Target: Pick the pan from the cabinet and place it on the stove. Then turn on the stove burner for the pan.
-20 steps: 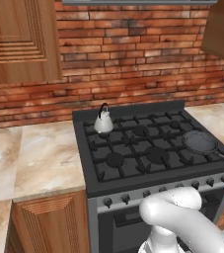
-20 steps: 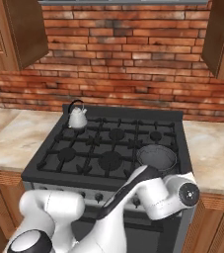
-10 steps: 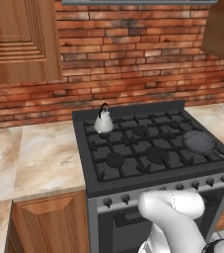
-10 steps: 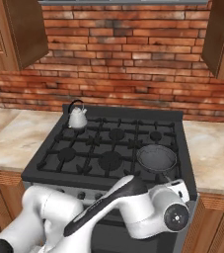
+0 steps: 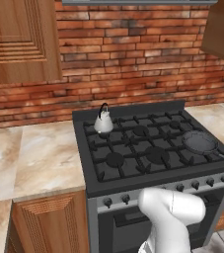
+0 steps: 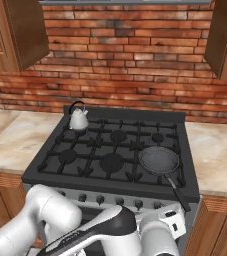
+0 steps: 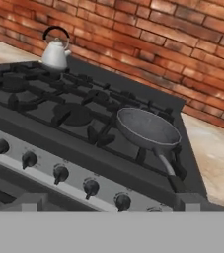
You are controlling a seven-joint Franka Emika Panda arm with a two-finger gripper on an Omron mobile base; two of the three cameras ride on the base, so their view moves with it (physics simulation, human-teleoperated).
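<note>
— Where do we stand with the stove (image 6: 110,155)?

— We've got the pan (image 6: 158,160) sitting on the front right burner, near the stove's front right corner, with its handle (image 6: 177,191) running toward the front edge and a little out to the right. So the placing looks done to us; what's left is the burner.

— And our tool?

— We're low, in front of the stove's front edge, looking up and over the knob row (image 7: 59,173). Our tool stands wide apart and holds nothing.

— Which knob do we go for?

— We judge it's one toward the right end of the row, since the pan lies up and to the right of us in the hand view. The rightmost knob (image 7: 122,201) sits almost under the handle's end. We can't tell from here which knob feeds that burner.

— Anything in our way?

— The kettle (image 6: 78,119) is at the back left corner, well apart. The handle overhanging the front edge is what we'd watch.
</note>
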